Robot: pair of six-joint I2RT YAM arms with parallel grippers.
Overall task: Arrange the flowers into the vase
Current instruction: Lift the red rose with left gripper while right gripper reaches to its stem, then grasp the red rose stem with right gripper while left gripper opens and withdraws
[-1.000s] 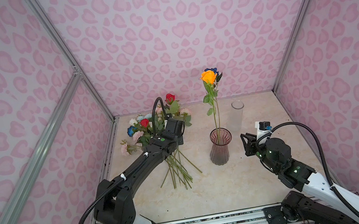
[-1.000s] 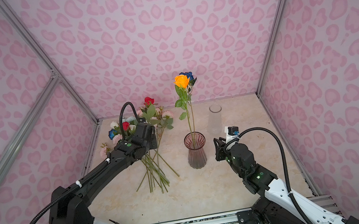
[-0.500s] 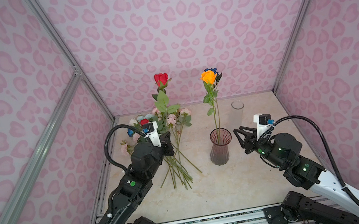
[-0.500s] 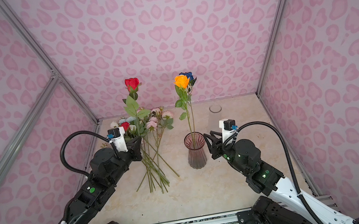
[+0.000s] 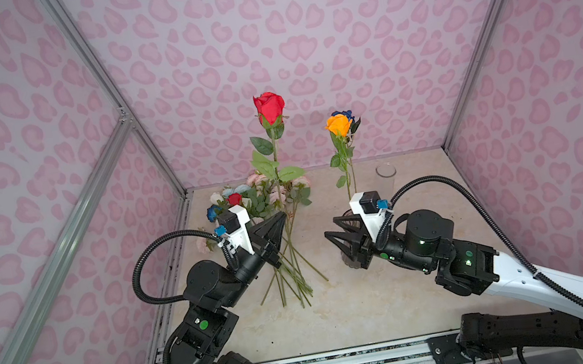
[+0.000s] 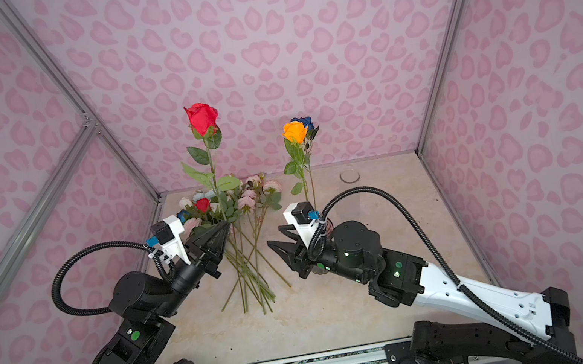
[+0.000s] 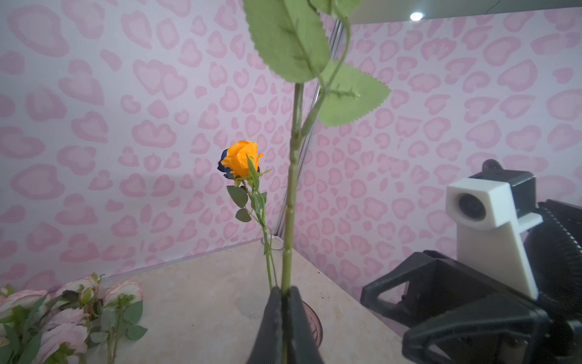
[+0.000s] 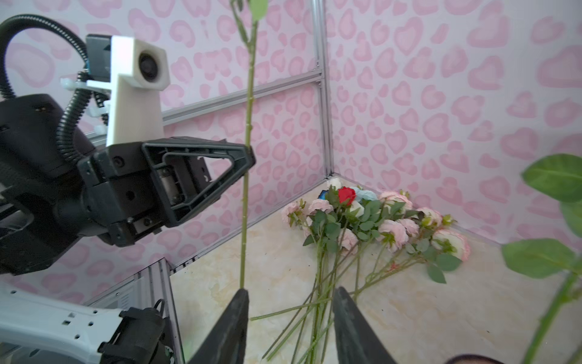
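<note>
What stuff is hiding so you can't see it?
- Dark pink glass vase: mostly behind the right gripper in both top views, behind the left gripper in the left wrist view.
- Tall red rose: head cut off by the top edge in both wrist views.
- Dark blue flower: mostly behind the orange rose in both top views.

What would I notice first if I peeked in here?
A tall red rose, held upright by the left claw, left of the middle. Beside it an orange rose stands in the vase, and more flowers lie piled at the back left.
</note>
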